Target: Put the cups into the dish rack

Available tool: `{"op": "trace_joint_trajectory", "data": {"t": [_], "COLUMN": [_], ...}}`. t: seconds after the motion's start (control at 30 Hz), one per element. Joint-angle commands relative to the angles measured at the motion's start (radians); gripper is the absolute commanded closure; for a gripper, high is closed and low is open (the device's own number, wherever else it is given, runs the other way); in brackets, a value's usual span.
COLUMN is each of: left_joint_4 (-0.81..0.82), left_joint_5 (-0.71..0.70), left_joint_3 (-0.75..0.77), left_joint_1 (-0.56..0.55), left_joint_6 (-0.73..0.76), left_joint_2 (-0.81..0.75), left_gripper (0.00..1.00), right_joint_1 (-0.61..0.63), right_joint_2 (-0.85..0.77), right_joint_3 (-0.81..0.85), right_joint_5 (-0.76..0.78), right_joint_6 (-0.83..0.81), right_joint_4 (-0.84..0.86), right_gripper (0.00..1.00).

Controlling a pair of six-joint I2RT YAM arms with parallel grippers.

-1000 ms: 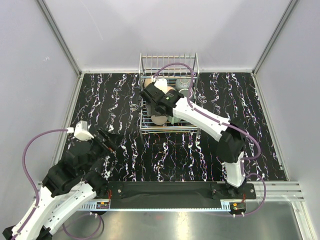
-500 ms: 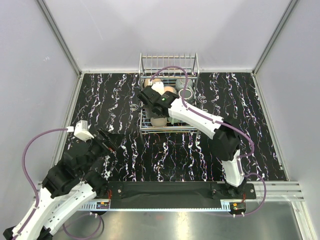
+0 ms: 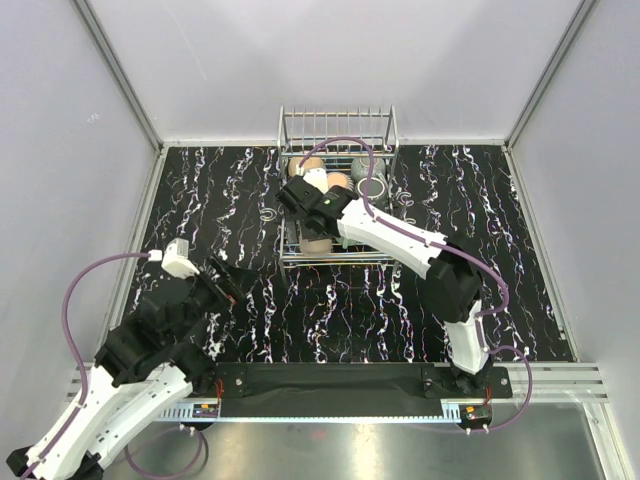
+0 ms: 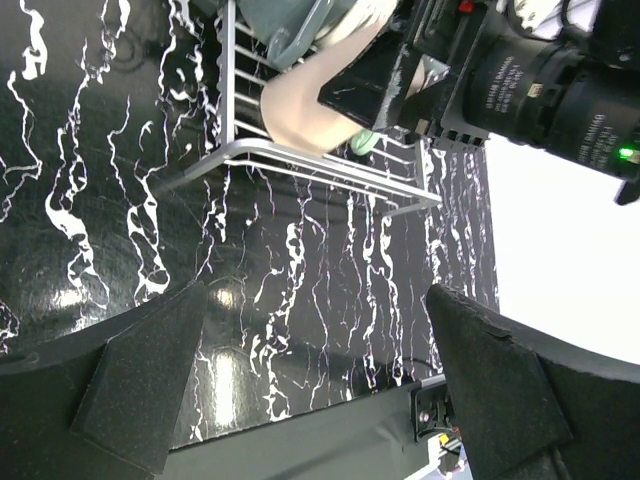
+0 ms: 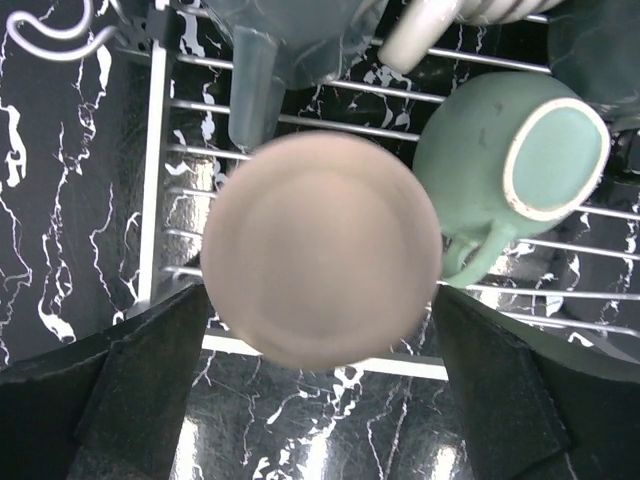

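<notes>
The silver wire dish rack (image 3: pixel 384 130) stands at the back middle and holds several cups. My right gripper (image 3: pixel 312 224) hangs over its front left part, jaws spread wide. In the right wrist view (image 5: pixel 320 305) a tan cup (image 5: pixel 322 262) sits bottom-up between the fingers (image 5: pixel 150 390), resting on the rack wires (image 5: pixel 300 345). A grey-green mug (image 5: pixel 510 165) lies on its side to its right. A greyish cup (image 5: pixel 290 40) is behind. The tan cup also shows in the top view (image 3: pixel 318 243) and in the left wrist view (image 4: pixel 305 100). My left gripper (image 3: pixel 222 278) (image 4: pixel 315 300) is open and empty over the mat.
A black marbled mat (image 3: pixel 200 200) covers the table, with grey walls around it. A small wire hook (image 3: pixel 270 214) lies left of the rack. A black bar (image 3: pixel 330 378) runs along the near edge between the arm bases.
My right gripper has moved down a little over the rack; the tan cup stays in the rack. My left arm has moved slightly right and forward.
</notes>
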Motion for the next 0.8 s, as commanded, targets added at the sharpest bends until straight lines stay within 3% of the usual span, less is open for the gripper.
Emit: {"op": "trace_joint_trajectory", "data": {"t": [0.0, 0.2, 0.47, 0.77], "left_joint_4": [0.037, 0.043, 0.165, 0.389], "left_joint_5": [0.031, 0.059, 0.166, 0.307], "left_joint_3": [0.017, 0.003, -0.1, -0.205], "left_joint_1": [-0.004, -0.004, -0.004, -0.004], "left_joint_6": [-0.016, -0.05, -0.113, -0.151], "left_joint_2": [0.036, 0.018, 0.012, 0.096], "left_gripper": [0.01, 0.01, 0.01, 0.01], "right_joint_1": [0.009, 0.009, 0.009, 0.009], "right_joint_2": [-0.114, -0.332, -0.778, -1.211], "right_joint_3": [-0.005, -0.143, -0.585, -1.031], "right_joint_5": [0.007, 0.032, 0.081, 0.14], "right_joint_6": [-0.018, -0.013, 0.037, 0.29], "right_joint_4": [-0.003, 0.013, 0.096, 0.13], "right_gripper": [0.0, 0.0, 0.0, 0.0]}}
